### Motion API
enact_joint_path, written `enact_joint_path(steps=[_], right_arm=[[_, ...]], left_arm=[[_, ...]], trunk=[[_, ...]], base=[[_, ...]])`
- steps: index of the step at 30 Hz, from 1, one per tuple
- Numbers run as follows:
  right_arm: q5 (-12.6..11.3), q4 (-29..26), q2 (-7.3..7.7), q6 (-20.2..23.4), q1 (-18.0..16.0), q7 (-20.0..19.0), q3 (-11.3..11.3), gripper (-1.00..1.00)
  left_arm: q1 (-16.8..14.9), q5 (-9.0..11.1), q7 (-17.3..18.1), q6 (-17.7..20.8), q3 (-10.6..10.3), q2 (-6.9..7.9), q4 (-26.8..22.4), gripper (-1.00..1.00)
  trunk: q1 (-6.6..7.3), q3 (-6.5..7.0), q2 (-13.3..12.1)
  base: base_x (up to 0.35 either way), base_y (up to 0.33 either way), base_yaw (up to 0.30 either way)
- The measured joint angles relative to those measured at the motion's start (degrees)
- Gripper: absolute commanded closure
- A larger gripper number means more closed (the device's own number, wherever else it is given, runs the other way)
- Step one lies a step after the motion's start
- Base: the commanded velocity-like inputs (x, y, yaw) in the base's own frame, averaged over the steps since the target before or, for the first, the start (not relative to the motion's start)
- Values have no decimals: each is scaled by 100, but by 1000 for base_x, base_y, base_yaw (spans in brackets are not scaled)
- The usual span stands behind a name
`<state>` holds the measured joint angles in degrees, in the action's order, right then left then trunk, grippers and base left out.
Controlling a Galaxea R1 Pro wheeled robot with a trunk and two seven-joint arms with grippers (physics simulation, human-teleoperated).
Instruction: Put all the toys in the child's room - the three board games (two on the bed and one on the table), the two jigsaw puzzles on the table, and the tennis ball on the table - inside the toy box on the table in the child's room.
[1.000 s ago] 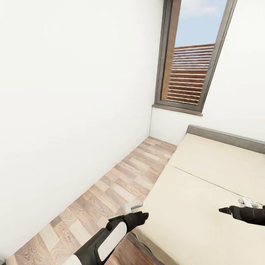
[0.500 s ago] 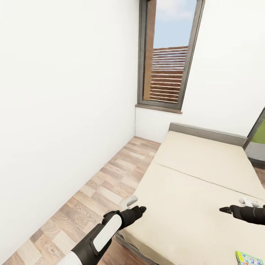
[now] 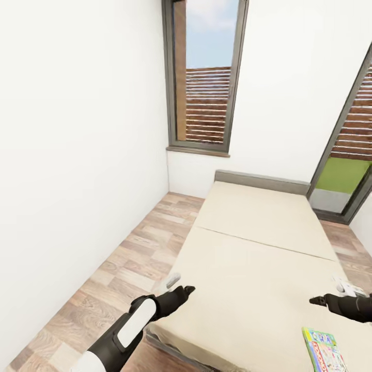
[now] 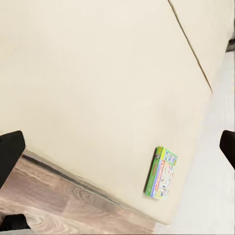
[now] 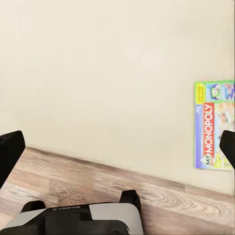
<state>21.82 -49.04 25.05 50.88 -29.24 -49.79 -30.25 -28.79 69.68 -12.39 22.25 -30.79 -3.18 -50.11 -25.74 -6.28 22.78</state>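
Board game: a bright green-edged "My Monopoly" box lies flat on the bed, close to the foot-end edge and toward the right-hand side of the mattress; the right wrist view shows its printed face up, and the left wrist view shows it just inside the same mattress edge.

Second board game: the pictures do not reveal where on the bed it lies.

Right gripper: hangs over the bed, just to the left of the box, apart from it; the fingers sit wide at the frame edges, spread and empty.

Left gripper: hovers at the bed's near corner on the window side, well apart from the box; its fingers are likewise spread with nothing between them.

Step in hand: judged as closing in on the bed to fetch the box, with the right arm the nearer choice.

Doing it well: bring the base nearer the foot of the bed, settle the right gripper over a box edge, and pinch across the thin side rather than press on the flat lid.

Risk: the box lies near the mattress edge above the wood floor, so a nudge could tip it off.

Surroundings: a tall window stands beyond the headboard.
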Motion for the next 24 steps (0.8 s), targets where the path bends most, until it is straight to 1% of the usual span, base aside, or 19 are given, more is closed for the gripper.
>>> enact_joint_path(steps=[1,2,4,5,7,8,9,10,11,12,14,16,19,24], right_arm=[[-4,57,2,-94,0,16,-36,-100],[-5,208,12,-381,-1,58,-156,-100],[-10,436,33,-739,-2,97,-335,-100],[-9,671,65,-1043,-1,107,-514,-100],[-15,868,97,-1250,-2,109,-652,-100],[-12,993,114,-1379,-3,108,-739,-100],[-14,1044,117,-1427,-3,111,-773,-100],[-25,1150,102,-1545,-2,108,-851,-100],[-31,1179,92,-1579,-2,108,-873,-100],[-13,1217,84,-1598,-2,103,-894,-100],[-11,1221,83,-1600,-3,104,-893,-100],[-11,1224,82,-1600,-3,105,-887,-100],[-8,1224,79,-1600,-3,105,-890,-100],[-11,1225,81,-1600,-3,104,-892,-100]], left_arm=[[-3,7,293,50,16,9,57,-100],[-12,4,900,198,37,21,177,-100],[-26,25,1420,343,48,34,317,-100],[-47,14,1774,439,58,39,423,-100],[-61,-1,2009,495,57,36,504,-100],[-69,-40,2153,524,49,27,565,-100],[-73,-79,2207,532,46,23,590,-100],[-80,-354,2325,479,61,6,650,-100],[-82,-485,2358,404,68,-2,667,-100],[-85,-683,2391,258,31,-24,689,-100],[-85,-712,2395,238,22,-29,692,-100],[-85,-731,2182,226,-22,-40,707,-100],[-85,-734,2037,221,-48,-47,715,-100],[-85,-742,1937,213,-72,-52,724,-100]], trunk=[[0,0,0],[0,0,0],[0,0,0],[0,-1,0],[0,0,0],[0,0,0],[0,0,0],[0,0,0],[0,0,1],[1,0,3],[0,0,1],[0,0,0],[0,0,0],[0,0,0]], base=[[0,0,-300],[0,0,-300],[0,0,-300],[0,0,-300],[0,0,-300],[0,0,-300],[0,0,-300],[0,0,-300],[0,-185,-300],[0,-210,-300],[0,-268,-300],[0,-304,-300],[0,-316,-300],[0,-326,-300]])
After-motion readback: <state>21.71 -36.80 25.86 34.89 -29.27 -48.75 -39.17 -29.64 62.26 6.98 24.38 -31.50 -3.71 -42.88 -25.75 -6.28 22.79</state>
